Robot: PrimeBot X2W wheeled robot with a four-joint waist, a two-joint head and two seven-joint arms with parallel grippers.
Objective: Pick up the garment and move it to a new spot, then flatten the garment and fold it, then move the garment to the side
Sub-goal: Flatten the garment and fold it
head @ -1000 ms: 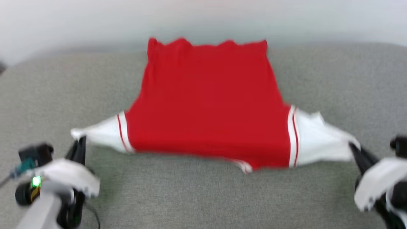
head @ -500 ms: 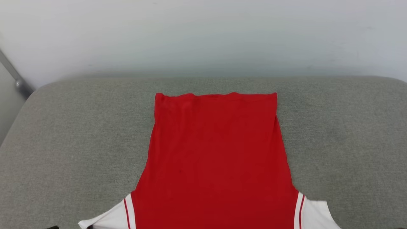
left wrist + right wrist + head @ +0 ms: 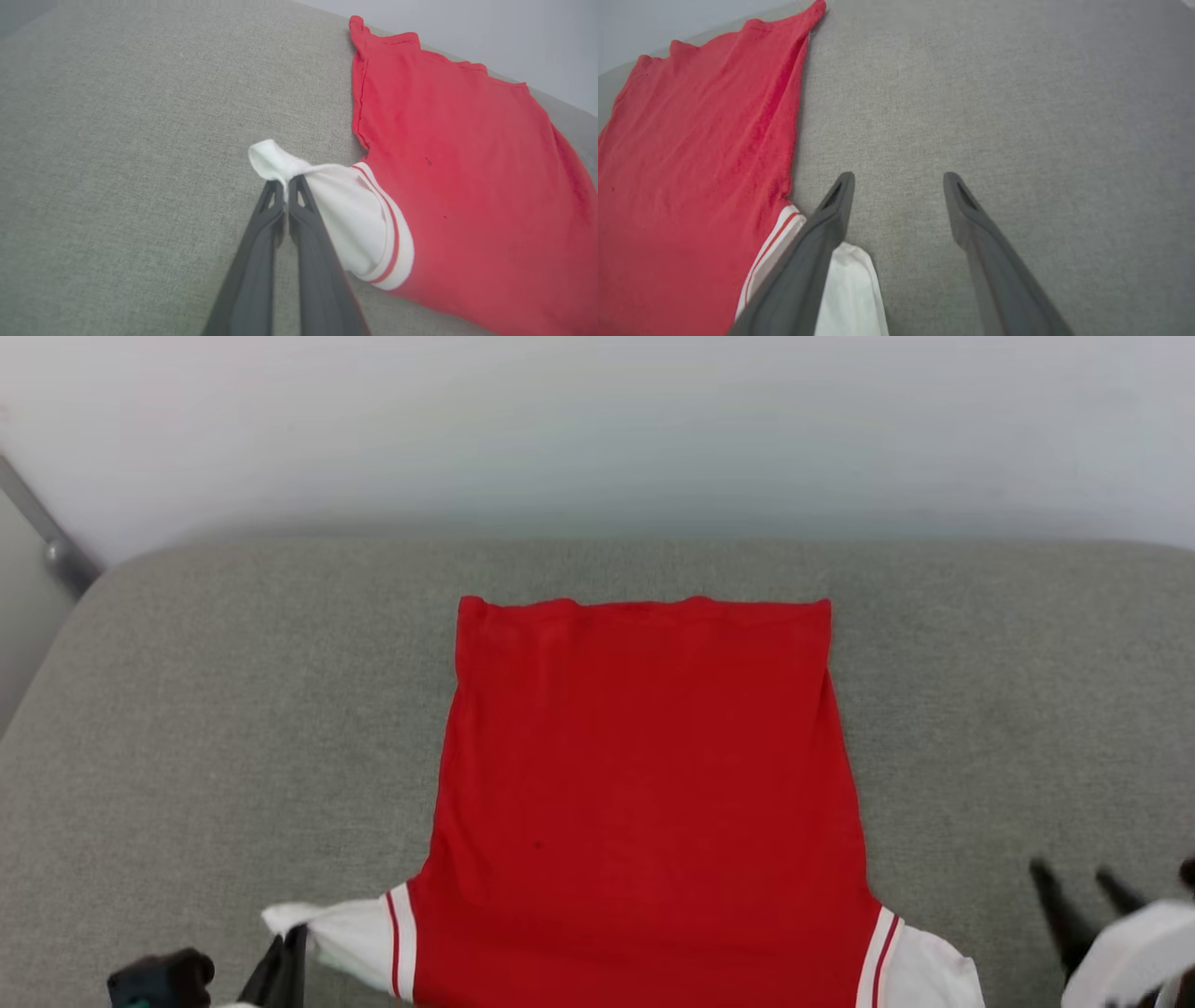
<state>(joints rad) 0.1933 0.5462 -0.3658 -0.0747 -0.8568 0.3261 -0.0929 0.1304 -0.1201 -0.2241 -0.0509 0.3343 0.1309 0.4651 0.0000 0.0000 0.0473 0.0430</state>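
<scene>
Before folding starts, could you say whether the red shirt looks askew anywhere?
On the bright red jersey shirt, one white sleeve is pinched to a point in the shut left gripper; the other sleeve lies flat.

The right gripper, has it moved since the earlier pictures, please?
Yes: the right gripper has opened and drawn rightward, off the white sleeve of the garment.

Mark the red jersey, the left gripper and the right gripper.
red jersey [image 3: 644, 784], head view, middle of the red body.
left gripper [image 3: 286, 182], left wrist view, midway between its closed fingertips.
right gripper [image 3: 899, 177], right wrist view, midway between its open fingertips.
</scene>
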